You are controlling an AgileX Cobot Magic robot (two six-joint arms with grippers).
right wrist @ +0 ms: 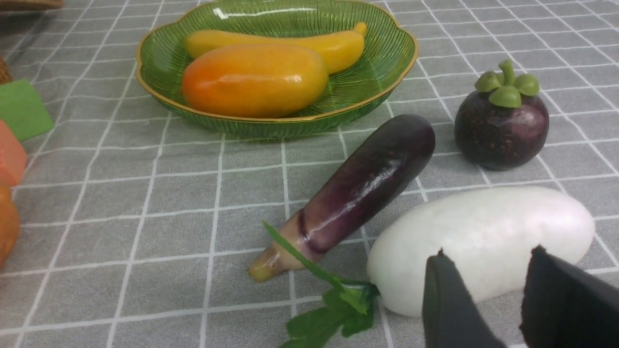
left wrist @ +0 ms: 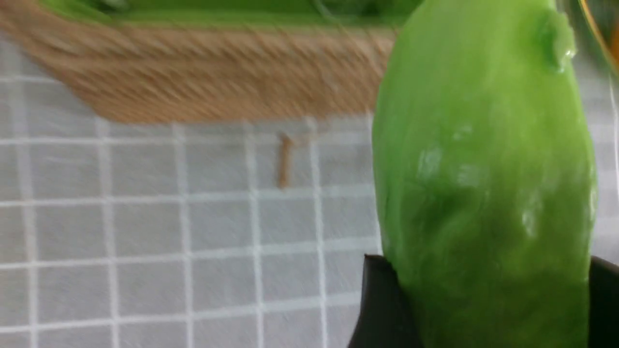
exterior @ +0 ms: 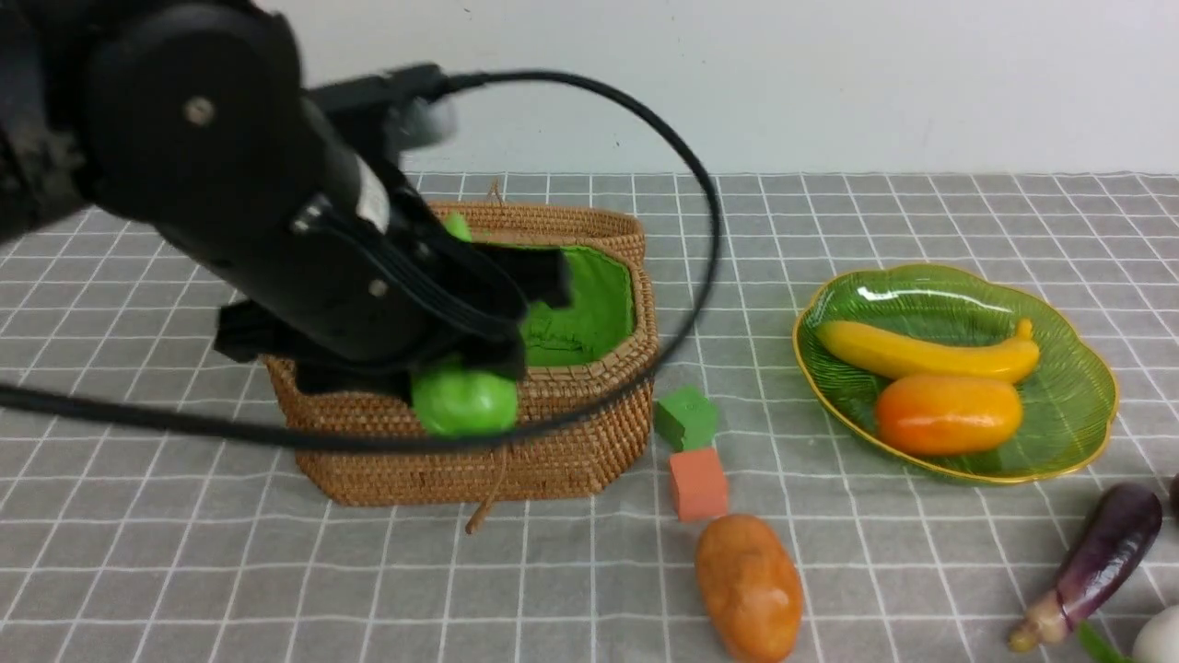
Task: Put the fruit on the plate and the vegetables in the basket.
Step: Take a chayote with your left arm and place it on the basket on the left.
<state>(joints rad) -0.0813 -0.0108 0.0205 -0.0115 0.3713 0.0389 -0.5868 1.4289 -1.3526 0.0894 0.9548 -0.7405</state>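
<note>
Right gripper [right wrist: 488, 251]: jaws slightly parted, nothing held, hovering by white vegetable [right wrist: 459, 227]. Left gripper [left wrist: 483, 290]: clamped on bumpy green gourd [exterior: 463, 402], long axis in line with fingers [left wrist: 382, 304], free end shown against near wall of basket [exterior: 571, 451]. Green-lined hollow [exterior: 594, 308] lies just beyond gourd; forward carry over rim judged needed before release. Of 2 arms, left is placed nearer basket.
</note>
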